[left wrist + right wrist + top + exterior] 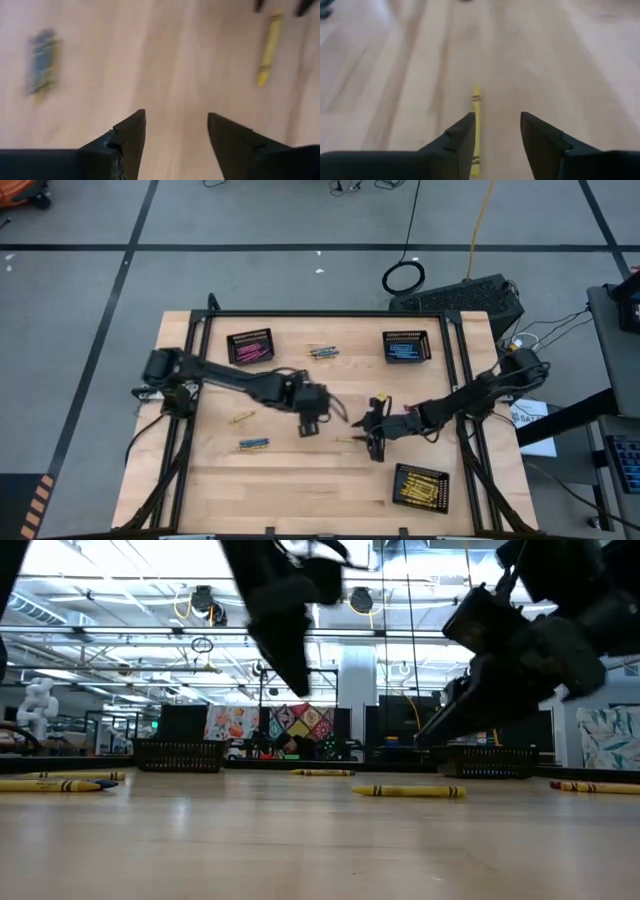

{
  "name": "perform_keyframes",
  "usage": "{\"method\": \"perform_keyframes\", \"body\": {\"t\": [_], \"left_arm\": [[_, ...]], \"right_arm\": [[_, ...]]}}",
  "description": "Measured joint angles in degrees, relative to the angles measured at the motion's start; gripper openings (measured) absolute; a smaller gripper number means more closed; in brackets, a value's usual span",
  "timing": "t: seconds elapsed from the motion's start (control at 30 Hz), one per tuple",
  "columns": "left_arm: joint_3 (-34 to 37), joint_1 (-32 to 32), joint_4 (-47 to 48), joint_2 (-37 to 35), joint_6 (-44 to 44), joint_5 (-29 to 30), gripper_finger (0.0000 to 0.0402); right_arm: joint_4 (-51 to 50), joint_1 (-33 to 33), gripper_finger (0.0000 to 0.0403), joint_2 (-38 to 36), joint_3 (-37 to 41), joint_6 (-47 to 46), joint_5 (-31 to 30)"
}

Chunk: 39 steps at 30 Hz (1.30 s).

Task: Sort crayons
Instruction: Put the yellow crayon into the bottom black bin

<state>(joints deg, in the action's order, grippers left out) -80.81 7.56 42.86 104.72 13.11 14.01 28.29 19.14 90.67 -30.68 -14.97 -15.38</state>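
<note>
Two grippers hang low over the middle of the desk [215, 470], and both have their fingers apart with nothing between them. The right gripper [496, 134] is right above a loose yellow crayon [476, 131], which lies flat on the wood just beside its nearer finger instead of centred in the gap. The left gripper [176, 131] is over bare wood, with that same yellow crayon lying near it.

The likely trouble is with the right gripper. Because the crayon sits off to one side, closing now could catch only its edge and flick or roll it away, or one finger could come down on top of it. The two grippers are also close together, so a reach by either arm toward this crayon risks a knock against the other.

Three black mesh baskets stand on the desk: one with pink crayons [250, 346], one with blue crayons [406, 347] and one with yellow crayons [421, 486]. Five lots of crayons lie loose: the yellow one at the right gripper, another yellow one [241, 418] toward the left, a small blue and yellow bunch [254, 444] near it, a red and yellow lot by the right arm, and a small mixed cluster [322, 352] between the two far baskets, too small to count.
</note>
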Motion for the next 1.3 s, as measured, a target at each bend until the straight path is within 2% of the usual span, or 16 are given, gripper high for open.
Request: {"method": "perform_keyframes", "body": {"t": [0.1, 0.2, 0.3, 0.43, 0.53, 0.67, 0.8, 0.9, 1.1, 1.2, 1.3], "left_arm": [[3.61, 4.56, 4.04, -5.11, 4.94, 9.99, 0.0211], [8.18, 9.82, 4.14, -9.89, 12.5, 20.09, 0.0211], [12.45, 15.12, 3.29, -12.32, 21.73, 29.23, 0.0212], [17.15, 21.47, 0.9, -12.82, 33.16, 37.48, 0.0212], [20.61, 24.32, -1.69, -12.14, 40.06, 42.63, 0.0212], [23.96, 26.14, -4.82, -12.08, 45.92, 44.61, 0.0212], [25.02, 26.57, -4.95, -12.06, 47.99, 44.62, 0.0212], [25.02, 26.68, -5.04, -12.08, 48.01, 44.63, 0.0212], [25.02, 26.66, -5.03, -12.06, 47.62, 45.51, 0.0212], [25.02, 26.66, -5.03, -12.06, 47.56, 47.11, 0.0212], [25.02, 26.66, -5.04, -12.06, 47.53, 48.23, 0.0212]], "right_arm": [[1.3, 0.24, 0.0157, 5.11, -2.54, 3.33, 2.33], [-0.94, 0.88, 0.0159, 9.76, -6.09, 7.9, 3.63], [-2.3, 0.72, 0.0152, 12.09, -8.66, 8.66, 6.1], [-5.79, 0.04, 0.0124, 12.24, -9.96, 8.37, 6.44], [-10.0, -0.24, 0.0085, 12.09, -10.16, 8.14, 5.27], [-15.94, -0.55, 0.0015, 11.58, -10.14, 5.01, 2.27], [-19.87, 1.91, 0.0008, 6.56, -10.14, 3.55, -4.04], [-24.58, 6.41, 0.0004, -0.49, -11.96, -0.22, -4.85], [-42.65, 21.3, 0.0002, -12.24, -17.16, -20.34, -2.57], [-44.03, 28.69, 0.0002, -15.23, -18.14, -34.07, -2.6], [-46.9, 34.63, 0.0001, -14.73, -18.05, -46.01, -3.11]]}}
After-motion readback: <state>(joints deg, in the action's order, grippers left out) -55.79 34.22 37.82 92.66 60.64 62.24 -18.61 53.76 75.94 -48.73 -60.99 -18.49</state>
